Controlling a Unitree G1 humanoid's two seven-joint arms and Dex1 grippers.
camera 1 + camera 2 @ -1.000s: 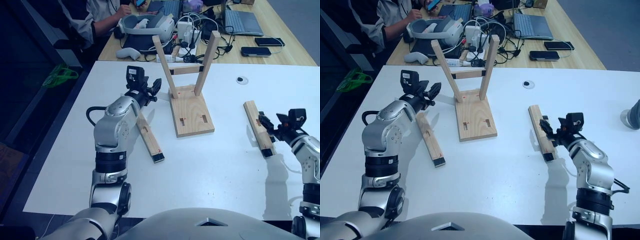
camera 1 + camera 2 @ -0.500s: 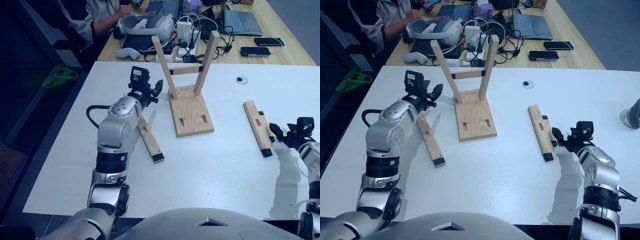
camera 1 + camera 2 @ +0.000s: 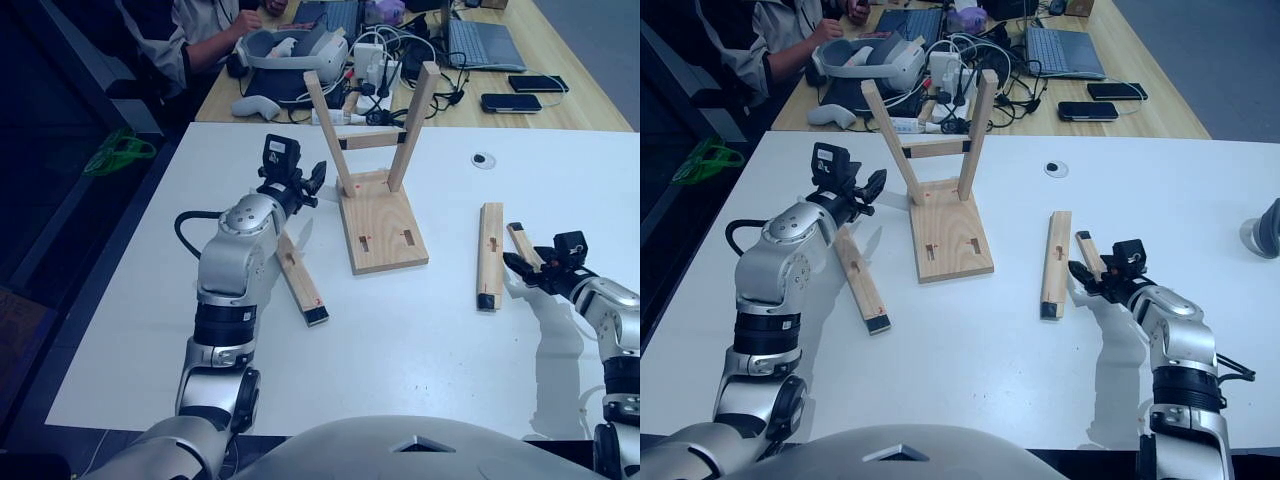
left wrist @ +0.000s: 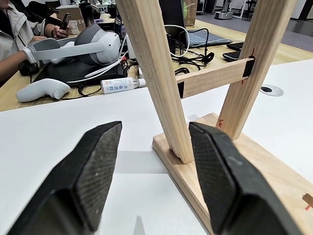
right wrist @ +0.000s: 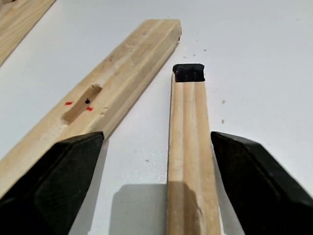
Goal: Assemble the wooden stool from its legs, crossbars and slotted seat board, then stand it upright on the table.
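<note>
— On the white table, where is your stool sitting right now?

— Toward the far middle. The slotted seat board is lying flat. Two upright legs are standing out of its far end, leaning apart, and a fitted crossbar is joining them partway up.

— And what is your left arm doing?

— You are holding the left gripper partly open and grasping nothing, just beside the left one of the upright legs. In the left wrist view that leg is showing between the two pads, a little beyond them. A loose leg is lying flat on the table under that arm, its dark-capped end pointing toward you.

— How is your right side looking?

— Your right gripper is sitting low over the table with its fingers parted, not clamped on anything. A thin loose crossbar is lying between them, and I cannot tell whether either finger is touching it. A second loose leg is lying just beside that crossbar, on the side toward the seat board, with its slot facing up
</note>
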